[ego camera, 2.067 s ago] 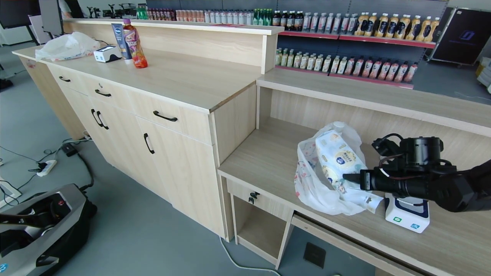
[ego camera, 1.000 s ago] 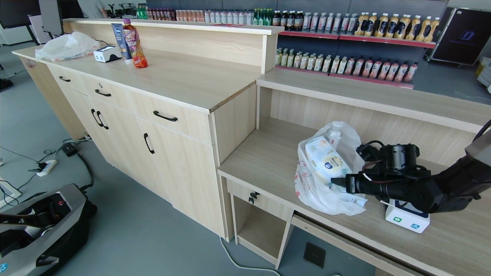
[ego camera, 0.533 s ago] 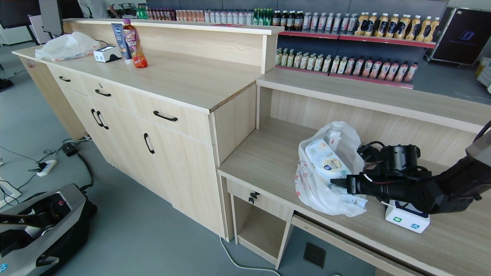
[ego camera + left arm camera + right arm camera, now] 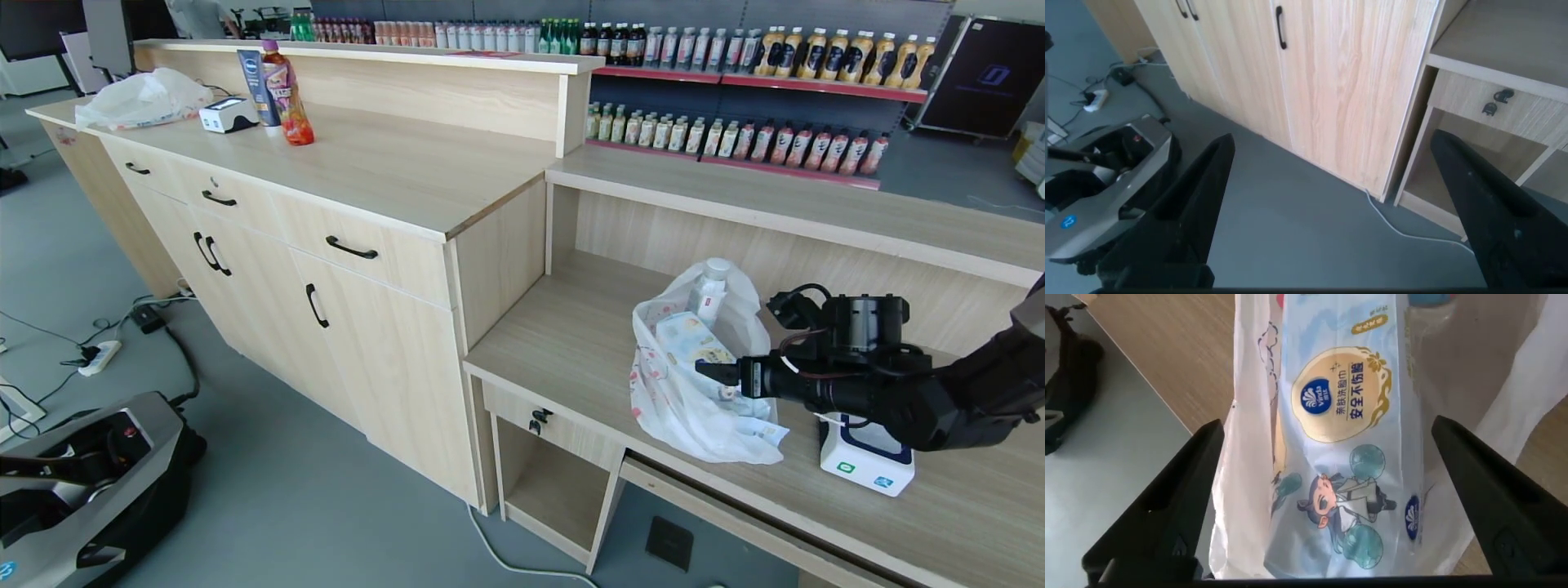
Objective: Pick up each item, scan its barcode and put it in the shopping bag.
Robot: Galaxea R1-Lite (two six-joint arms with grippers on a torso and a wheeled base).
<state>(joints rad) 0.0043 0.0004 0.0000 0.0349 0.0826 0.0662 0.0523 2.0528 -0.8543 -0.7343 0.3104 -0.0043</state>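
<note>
A white plastic shopping bag [image 4: 682, 408] stands open on the low wooden desk [image 4: 571, 343]. Inside it lie a pale blue tissue pack [image 4: 686, 341] with cartoon print and a small white bottle [image 4: 709, 292]. My right gripper [image 4: 709, 371] hovers over the bag's mouth, open, with the tissue pack [image 4: 1343, 416] lying between and beyond its spread fingers, untouched, within the bag [image 4: 1245, 498]. A white barcode scanner [image 4: 865, 459] sits on the desk beneath the right arm. My left gripper [image 4: 1331, 143] hangs open over the grey floor, nothing in it.
A raised ledge [image 4: 784, 200] runs behind the desk and a taller cabinet counter [image 4: 367, 163] stands to its left. On that counter's far end are another white bag [image 4: 143, 98], a scanner [image 4: 227, 114] and a red drink bottle [image 4: 290, 98]. Shelves of bottles line the back wall.
The tissue pack, held upright over the bag before, has sunk down inside it. My right gripper has let it go and has stayed at about the same height.
</note>
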